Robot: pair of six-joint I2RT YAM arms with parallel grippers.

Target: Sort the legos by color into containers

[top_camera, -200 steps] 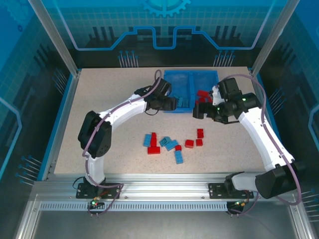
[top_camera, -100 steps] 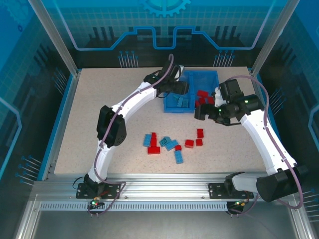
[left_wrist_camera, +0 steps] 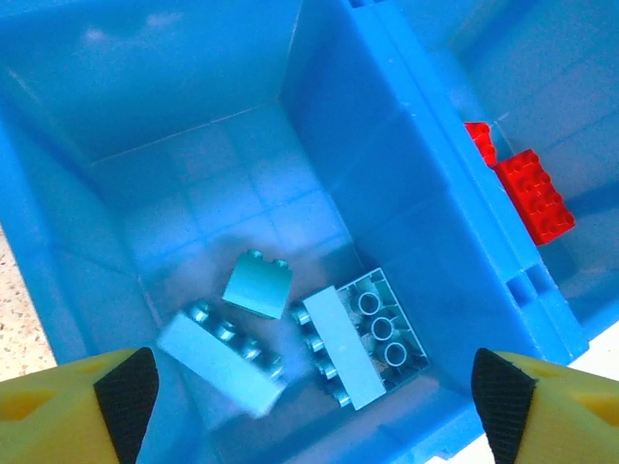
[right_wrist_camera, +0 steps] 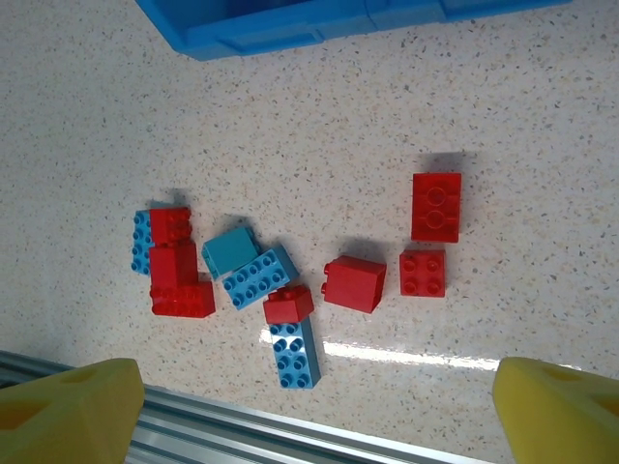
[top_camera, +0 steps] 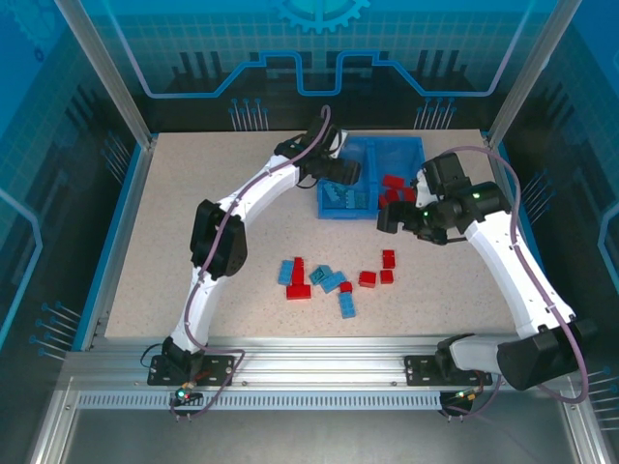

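The blue bin [top_camera: 392, 143] stands at the back of the table with two containers side by side. My left gripper [left_wrist_camera: 314, 406] hovers open over the left container [left_wrist_camera: 193, 126], nothing between its fingers. Four light blue legos [left_wrist_camera: 358, 343] lie on that floor; one of them [left_wrist_camera: 222, 358] is blurred. Red legos [left_wrist_camera: 527, 193] lie in the right container. In the top view my left gripper [top_camera: 345, 179] is over the bin and my right gripper [top_camera: 390, 215] hangs open in front of the bin's right half. Several loose red and blue legos [right_wrist_camera: 354, 283] lie on the table below it.
The loose bricks form a cluster [top_camera: 329, 278] in the middle of the table, with three red ones [top_camera: 387, 266] a little to its right. A metal rail [right_wrist_camera: 290, 440] runs along the near edge. The bin's front wall [right_wrist_camera: 290, 24] is just beyond the bricks.
My left gripper swung from the bin's front left corner to above the left container and opened; a light blue brick dropped from it into that container. The right arm hardly moved.
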